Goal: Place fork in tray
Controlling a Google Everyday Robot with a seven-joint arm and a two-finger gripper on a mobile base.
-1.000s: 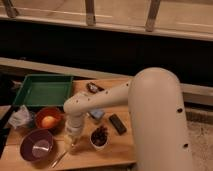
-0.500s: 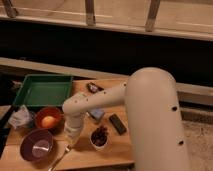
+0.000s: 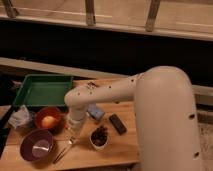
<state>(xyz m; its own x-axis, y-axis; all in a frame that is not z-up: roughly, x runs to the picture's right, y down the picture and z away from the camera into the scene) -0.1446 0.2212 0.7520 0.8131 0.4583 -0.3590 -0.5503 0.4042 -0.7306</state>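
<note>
Where the wooden table (image 3: pixel 120 150) meets its near edge, the fork (image 3: pixel 64 150) is seen held just over the bare wood, set slantwise, with one end toward the near edge and the other end pointed away, toward the middle of the table. A purple bowl (image 3: pixel 26 144) is placed just beside it, at the near left corner. On the fork's other side, a small white bowl (image 3: pixel 93 142) filled with dark red pieces is found.

The gripper (image 3: pixel 74 134) is lowered over the far end of the fork, and its jaws are brought together there; the metal is pinched between them. The fork is lifted a little off the table.

Behind the purple bowl, a red-orange bowl (image 3: pixel 40 116) with an orange lump inside is set, and a crumpled white thing (image 3: pixel 20 119) is seen at the left edge. A black object (image 3: pixel 118 123) and a blue object (image 3: pixel 95 112) are laid near the middle.

At the far left corner, the green tray (image 3: pixel 42 77) is placed, well apart from the fork. The right side is covered by the bulky white arm (image 3: pixel 165 120).
</note>
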